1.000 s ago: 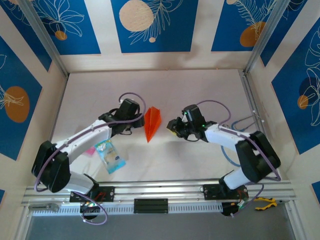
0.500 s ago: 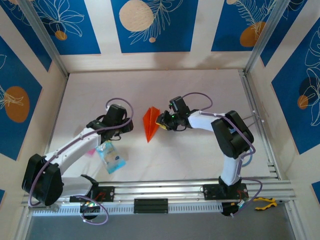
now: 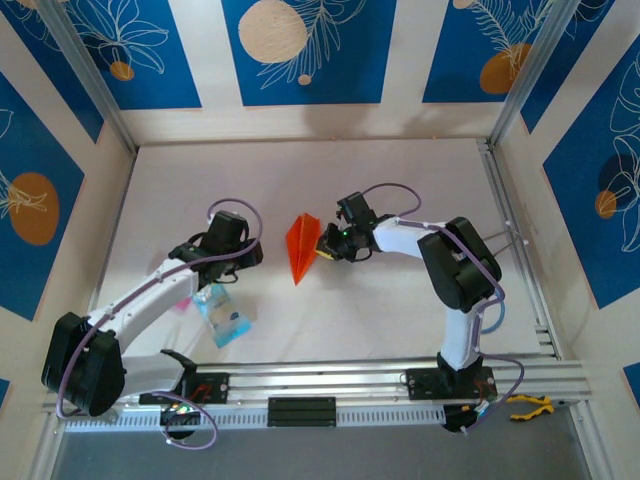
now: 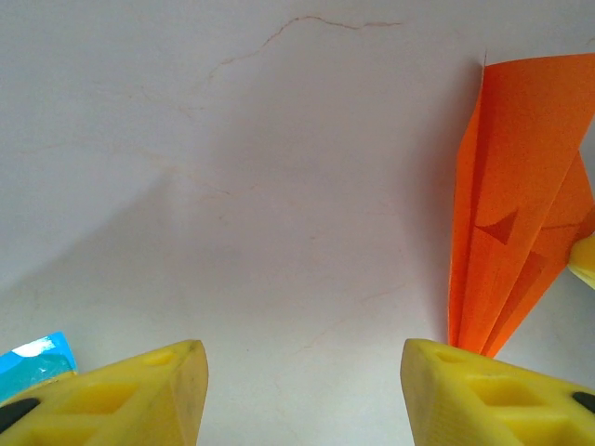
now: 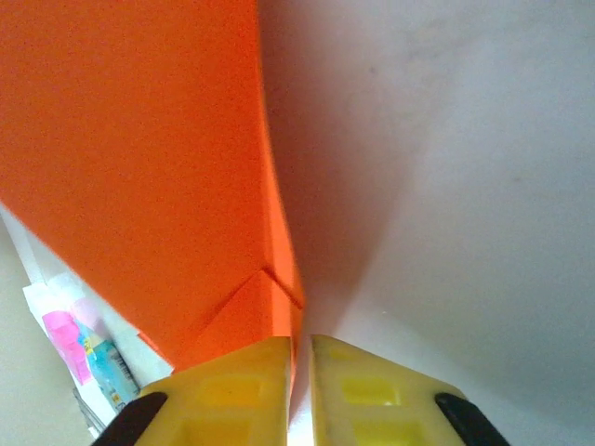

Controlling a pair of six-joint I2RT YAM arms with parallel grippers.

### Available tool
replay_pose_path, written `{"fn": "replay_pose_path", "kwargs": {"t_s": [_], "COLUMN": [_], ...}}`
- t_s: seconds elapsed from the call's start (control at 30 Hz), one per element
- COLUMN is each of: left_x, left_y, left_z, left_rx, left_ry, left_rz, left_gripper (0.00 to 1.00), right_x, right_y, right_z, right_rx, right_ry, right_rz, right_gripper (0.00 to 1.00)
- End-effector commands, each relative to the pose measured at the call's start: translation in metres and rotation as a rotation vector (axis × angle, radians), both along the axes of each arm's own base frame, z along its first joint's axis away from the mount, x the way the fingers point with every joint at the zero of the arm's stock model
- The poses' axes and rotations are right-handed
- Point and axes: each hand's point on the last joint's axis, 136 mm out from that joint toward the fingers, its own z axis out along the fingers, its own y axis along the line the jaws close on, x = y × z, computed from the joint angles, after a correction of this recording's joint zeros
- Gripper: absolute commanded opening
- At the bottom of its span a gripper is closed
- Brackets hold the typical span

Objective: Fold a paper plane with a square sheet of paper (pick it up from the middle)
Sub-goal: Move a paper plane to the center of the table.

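The square sheet of paper stands folded into a slim orange paper plane (image 3: 303, 245), lying in the middle of the table with its point toward the near edge. My right gripper (image 3: 322, 245) is at the plane's right edge, fingers nearly together with the edge of the paper plane (image 5: 139, 167) pinched between them at the right gripper (image 5: 301, 372). My left gripper (image 3: 254, 251) is a short way left of the plane, apart from it. In the left wrist view the left gripper (image 4: 302, 390) is open over bare table, with the paper plane (image 4: 511, 232) off to the right.
A small blue and clear plastic packet (image 3: 222, 312) lies by the left forearm, with a pink scrap (image 3: 182, 301) beside it. Low walls enclose the white table (image 3: 400, 180). A metal rail (image 3: 320, 380) runs along the near edge.
My right gripper reached left to the plane's right edge and closed on it. My left gripper drew back to the left, away from the plane.
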Motion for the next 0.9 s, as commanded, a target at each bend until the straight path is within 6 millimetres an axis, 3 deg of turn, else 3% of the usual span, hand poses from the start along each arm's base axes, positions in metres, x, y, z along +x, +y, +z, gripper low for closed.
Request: {"fn": "replay_pose_path", "kwargs": {"t_s": [0.0,0.33,0.87], "left_x": [0.000,-0.001,-0.001], "left_y": [0.004,0.005,0.009], "left_z": [0.001,-0.005,-0.009], "left_rx": [0.003,0.002,0.018], "left_ry": [-0.011,0.005,0.012], "left_rz": [-0.012,-0.010,-0.008], "left_gripper": [0.58,0.58,0.58], "right_x": [0.001,0.003,0.008], "right_y": [-0.001,-0.003,-0.008], "right_z": [0.003,0.006,0.012], "right_rx": [0.006,-0.001,-0.025], "right_ry": [0.002,-0.016,-0.040], "right_rz": [0.043,0.143,0.236], "right_gripper": [0.10,0.06,0.09]}}
